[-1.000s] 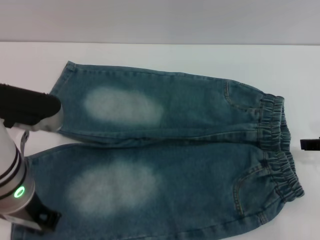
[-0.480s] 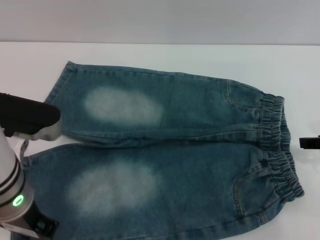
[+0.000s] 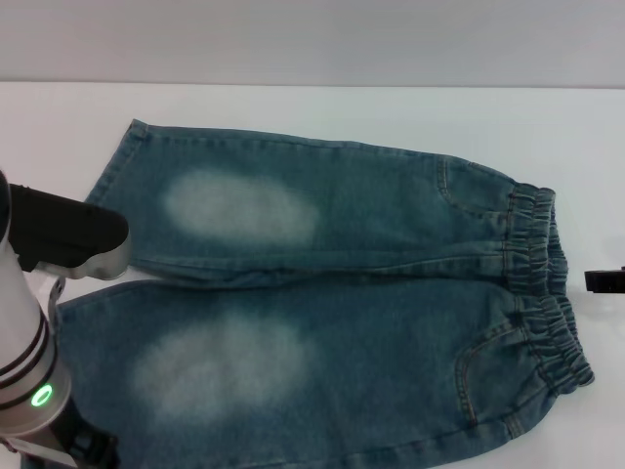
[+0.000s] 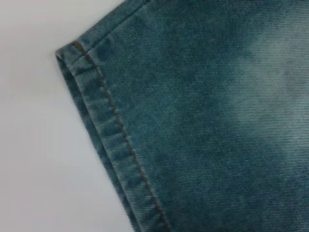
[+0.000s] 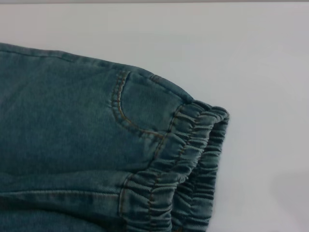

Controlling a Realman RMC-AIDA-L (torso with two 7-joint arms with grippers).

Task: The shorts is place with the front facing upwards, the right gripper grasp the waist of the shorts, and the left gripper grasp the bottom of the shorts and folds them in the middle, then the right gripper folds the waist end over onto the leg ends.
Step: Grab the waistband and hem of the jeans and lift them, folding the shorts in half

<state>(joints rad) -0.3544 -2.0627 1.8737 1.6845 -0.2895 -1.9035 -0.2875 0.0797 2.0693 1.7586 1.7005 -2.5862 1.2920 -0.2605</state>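
the shorts (image 3: 332, 293) lie flat on the white table (image 3: 293, 107), leg ends under the left gripper (image 3: 68, 244), waist just beside the right gripper (image 3: 604, 281); neither grip is discernible.

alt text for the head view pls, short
Blue-green denim shorts lie flat on a white table, waist toward the robot's right. The left arm hovers over the leg ends; the right tool sits just beyond the waist.
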